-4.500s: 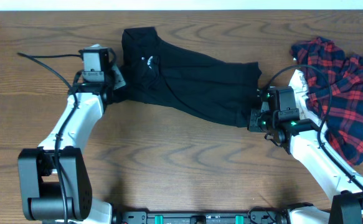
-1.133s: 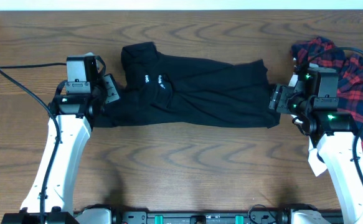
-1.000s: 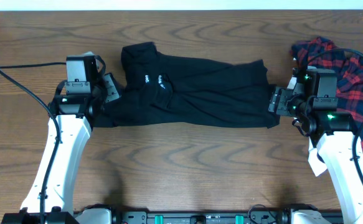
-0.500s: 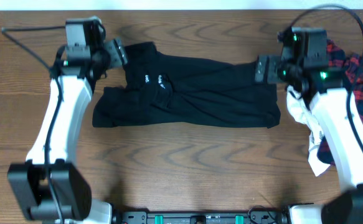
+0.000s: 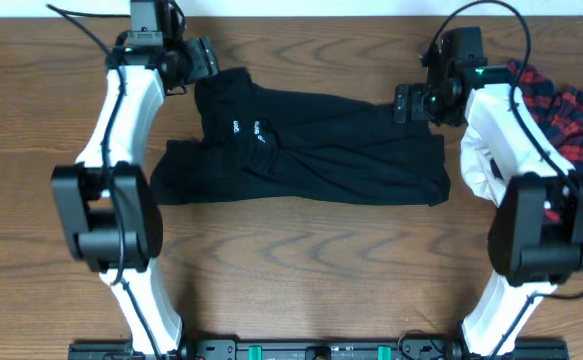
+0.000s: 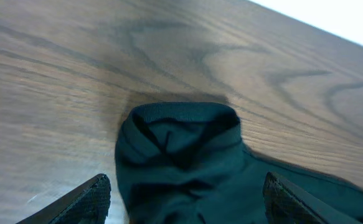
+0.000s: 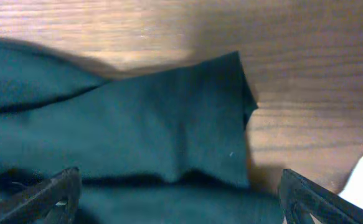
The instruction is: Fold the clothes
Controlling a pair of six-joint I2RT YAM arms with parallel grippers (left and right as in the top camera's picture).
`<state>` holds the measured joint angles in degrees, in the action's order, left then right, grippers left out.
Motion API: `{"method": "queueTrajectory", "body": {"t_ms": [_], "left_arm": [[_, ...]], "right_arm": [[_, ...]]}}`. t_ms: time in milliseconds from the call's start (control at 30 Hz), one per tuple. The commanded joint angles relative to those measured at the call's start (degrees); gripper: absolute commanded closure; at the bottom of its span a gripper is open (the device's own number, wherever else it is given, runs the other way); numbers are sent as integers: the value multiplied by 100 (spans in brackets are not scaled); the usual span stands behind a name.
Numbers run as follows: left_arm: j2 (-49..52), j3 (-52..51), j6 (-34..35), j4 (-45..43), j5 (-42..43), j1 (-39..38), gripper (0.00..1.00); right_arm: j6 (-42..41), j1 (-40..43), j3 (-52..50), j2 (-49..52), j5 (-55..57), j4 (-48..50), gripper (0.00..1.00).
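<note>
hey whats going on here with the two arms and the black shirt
Two robot arms are folding clothes on a wooden table. The black shirt lies flat in the middle, partly folded. The left gripper is open over its collar end, and the right gripper is open over its far right corner. Neither holds anything. A plaid piece and a white piece wait at the right.

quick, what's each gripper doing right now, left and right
left gripper: open, holding nothing, at the collar of the black shirt
right gripper: open, holding nothing, over the shirt's other end
</note>
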<state>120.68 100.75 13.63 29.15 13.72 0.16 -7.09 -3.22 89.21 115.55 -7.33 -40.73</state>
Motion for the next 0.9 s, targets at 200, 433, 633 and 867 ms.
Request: {"method": "queueTrajectory", "body": {"t_ms": [200, 433, 633, 867], "left_arm": [[634, 151, -94, -732, 367, 2, 21], [901, 151, -96, -951, 365, -24, 21], [1032, 151, -96, -1137, 365, -31, 21], [1143, 151, -96, -1421, 363, -107, 21]], "right_arm": [[-22, 81, 190, 518, -240, 802, 1], [-367, 79, 188, 723, -225, 1113, 1], [-769, 59, 188, 927, -205, 1366, 2], [-1217, 39, 188, 1191, -219, 1735, 2]]}}
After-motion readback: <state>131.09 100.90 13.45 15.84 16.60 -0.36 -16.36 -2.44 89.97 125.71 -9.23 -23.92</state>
